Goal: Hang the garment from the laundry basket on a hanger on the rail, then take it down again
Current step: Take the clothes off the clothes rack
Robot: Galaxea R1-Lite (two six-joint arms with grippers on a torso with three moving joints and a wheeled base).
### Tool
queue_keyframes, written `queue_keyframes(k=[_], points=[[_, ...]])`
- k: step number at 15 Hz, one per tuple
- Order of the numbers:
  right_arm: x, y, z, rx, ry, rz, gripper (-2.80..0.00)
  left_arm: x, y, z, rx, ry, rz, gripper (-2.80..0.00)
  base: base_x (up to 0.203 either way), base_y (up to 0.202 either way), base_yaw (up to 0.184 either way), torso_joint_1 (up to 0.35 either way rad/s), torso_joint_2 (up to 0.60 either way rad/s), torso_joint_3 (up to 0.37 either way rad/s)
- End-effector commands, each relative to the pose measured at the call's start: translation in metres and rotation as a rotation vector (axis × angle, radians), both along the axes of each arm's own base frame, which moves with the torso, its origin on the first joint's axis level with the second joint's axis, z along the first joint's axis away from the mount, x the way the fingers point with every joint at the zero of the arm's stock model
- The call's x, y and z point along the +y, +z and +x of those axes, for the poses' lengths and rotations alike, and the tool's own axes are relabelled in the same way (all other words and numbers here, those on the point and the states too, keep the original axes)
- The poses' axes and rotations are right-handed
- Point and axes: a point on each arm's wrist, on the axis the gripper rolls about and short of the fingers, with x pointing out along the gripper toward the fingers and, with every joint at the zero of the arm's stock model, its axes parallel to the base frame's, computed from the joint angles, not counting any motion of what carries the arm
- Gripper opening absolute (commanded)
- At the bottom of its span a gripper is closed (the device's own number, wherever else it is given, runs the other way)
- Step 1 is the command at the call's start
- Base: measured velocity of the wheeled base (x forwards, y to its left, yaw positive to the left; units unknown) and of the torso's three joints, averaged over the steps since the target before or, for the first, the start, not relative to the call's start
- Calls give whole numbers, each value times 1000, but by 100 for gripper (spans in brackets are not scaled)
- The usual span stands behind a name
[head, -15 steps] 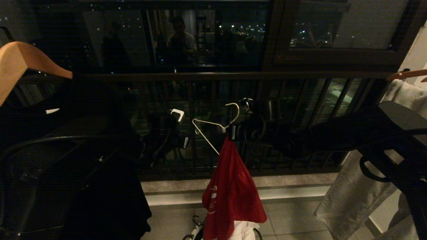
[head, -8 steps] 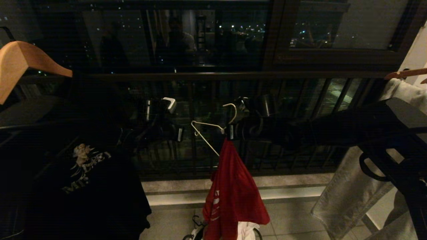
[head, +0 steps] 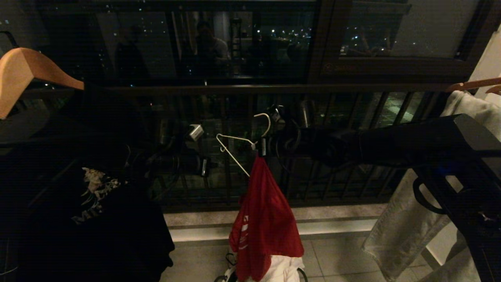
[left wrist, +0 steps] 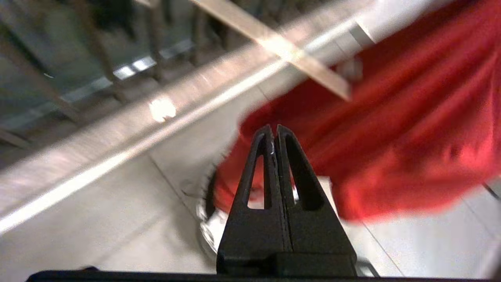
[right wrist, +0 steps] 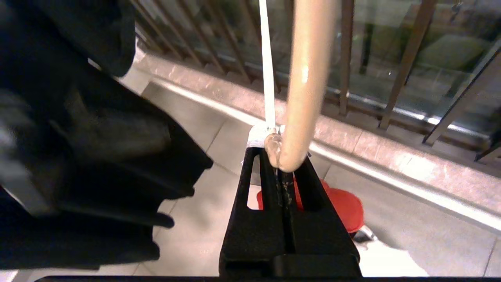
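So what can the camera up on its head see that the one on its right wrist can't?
Only the head view shows the whole red T-shirt dangling from the white wire hanger, the left hand beside it, and a tan wooden hanger. Only the right wrist view shows the right hand shut on the wire hanger's neck, close up. Both show the hanger, some red cloth, the railing and the tiled floor.

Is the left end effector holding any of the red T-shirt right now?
No. In the left wrist view the left end effector is shut on nothing, with the red T-shirt hanging beyond it.
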Motion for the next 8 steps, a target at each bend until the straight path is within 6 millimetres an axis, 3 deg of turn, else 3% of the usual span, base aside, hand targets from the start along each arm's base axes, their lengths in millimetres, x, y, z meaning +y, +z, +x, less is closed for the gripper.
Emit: queue_keyframes(k=[1,8], points=[[0,6,0,-14,-1,9,-280,0,-21,0,53,-23,6,-280,0,0,0,0,0,0],[-3,23,-6,-40,-2,26,-280,-17,-56,-6,8,-135,-45,-280,0,0,0,0,0,0]])
